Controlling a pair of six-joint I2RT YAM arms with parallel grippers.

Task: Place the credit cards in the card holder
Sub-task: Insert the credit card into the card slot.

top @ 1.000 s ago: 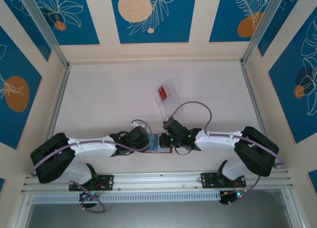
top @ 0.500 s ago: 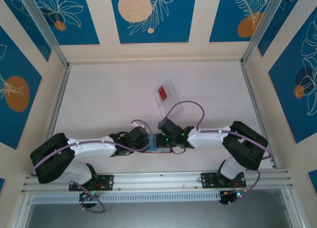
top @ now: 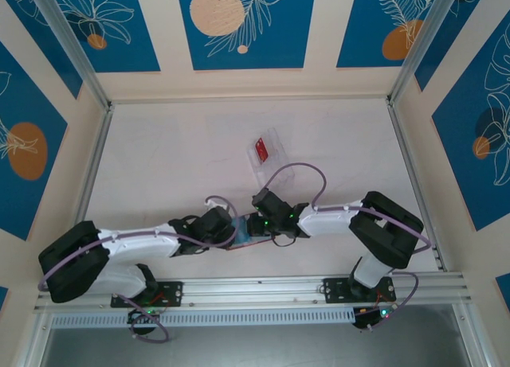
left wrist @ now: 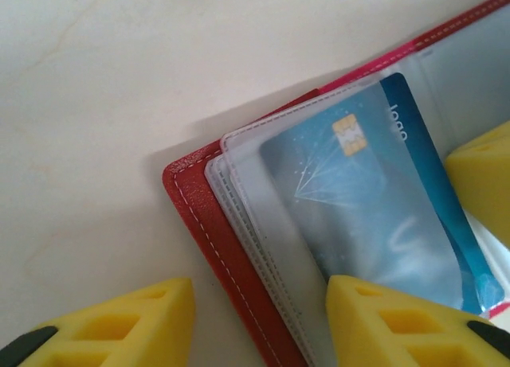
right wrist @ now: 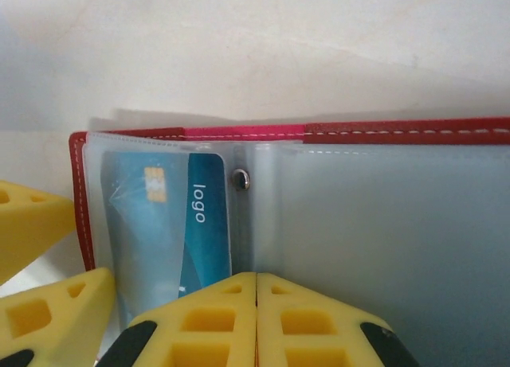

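Observation:
The red card holder (left wrist: 209, 247) lies open on the table near the front edge, its clear sleeves showing. A blue credit card (left wrist: 374, 200) with a gold chip sits inside the left sleeve (right wrist: 171, 224). My left gripper (left wrist: 259, 303) is open and straddles the holder's left edge, one finger (left wrist: 111, 323) over the table and the other over the sleeve. My right gripper (right wrist: 256, 278) is shut with nothing between its fingers, its tips on the sleeves by the snap stud (right wrist: 240, 178). In the top view, both grippers meet over the holder (top: 245, 233). A red credit card (top: 260, 150) lies farther back.
The red card rests in a clear plastic tray (top: 275, 162) beyond the middle of the table. The right arm's purple cable (top: 299, 169) arcs over the space between the tray and the holder. The metal rail (top: 255, 291) with both bases runs along the near edge.
My left jaws have spread a little wider. The right arm has folded in and shifted left over the holder, and the left elbow has moved left. The holder has turned slightly.

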